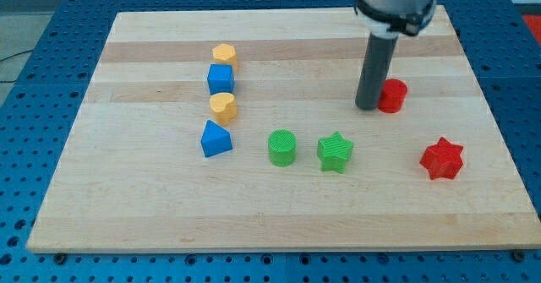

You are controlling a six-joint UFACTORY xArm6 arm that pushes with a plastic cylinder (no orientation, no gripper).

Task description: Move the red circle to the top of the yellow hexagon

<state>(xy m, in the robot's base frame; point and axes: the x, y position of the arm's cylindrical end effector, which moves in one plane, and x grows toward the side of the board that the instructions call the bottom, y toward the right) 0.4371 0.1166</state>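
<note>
The red circle [393,95] sits on the board at the view's right of centre. My tip [368,107] rests on the board right against the red circle's left side. The yellow hexagon [224,56] is a little left of centre, at the top of a column of blocks, with open board above it. Below it in that column are a blue cube [221,79], a yellow heart-like block [222,107] and a blue triangle-like block [215,138].
A green circle [281,147] and a green star [336,152] lie below centre. A red star [442,158] lies at the lower right. The wooden board [127,198] rests on a blue perforated table.
</note>
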